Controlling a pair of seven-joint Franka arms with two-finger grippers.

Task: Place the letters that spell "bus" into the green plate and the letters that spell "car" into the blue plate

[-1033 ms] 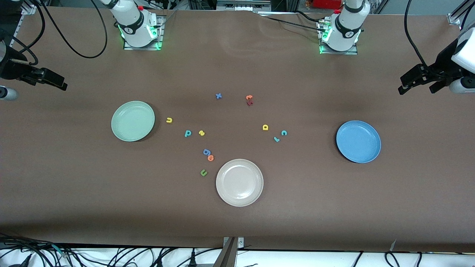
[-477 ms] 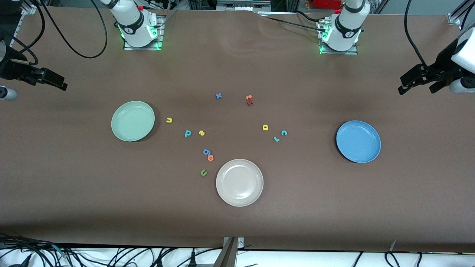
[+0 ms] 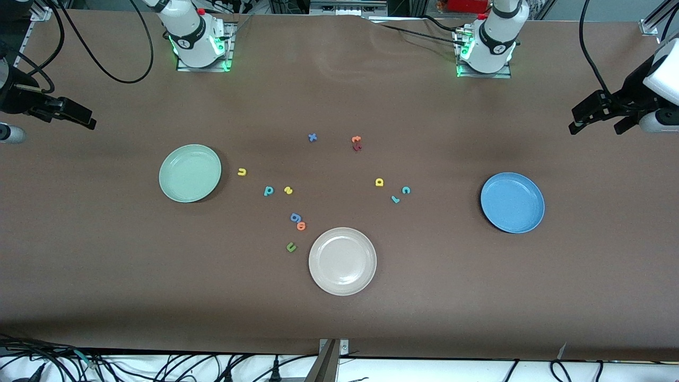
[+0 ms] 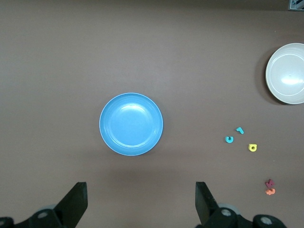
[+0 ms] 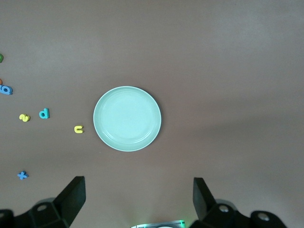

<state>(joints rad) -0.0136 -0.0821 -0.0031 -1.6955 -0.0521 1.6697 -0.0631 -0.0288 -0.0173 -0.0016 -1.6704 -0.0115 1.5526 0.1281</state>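
Observation:
The green plate (image 3: 190, 173) lies toward the right arm's end of the table, the blue plate (image 3: 512, 202) toward the left arm's end. Beside the green plate lie a yellow u (image 3: 242, 171), a teal b (image 3: 269, 190) and a yellow s (image 3: 288, 190). A yellow a (image 3: 379, 182), teal c (image 3: 406, 189) and teal r (image 3: 395, 199) sit between the table's middle and the blue plate. My left gripper (image 4: 141, 204) hangs open high above the table beside the blue plate (image 4: 131, 124). My right gripper (image 5: 138, 202) hangs open high beside the green plate (image 5: 127, 118). Both hold nothing.
A beige-white plate (image 3: 342, 260) sits nearer the front camera, at mid-table. Beside it lie a blue g (image 3: 295, 217), an orange o (image 3: 301, 226) and a green u (image 3: 290, 246). A blue x (image 3: 312, 137) and stacked orange and dark-red letters (image 3: 356, 142) lie nearer the bases.

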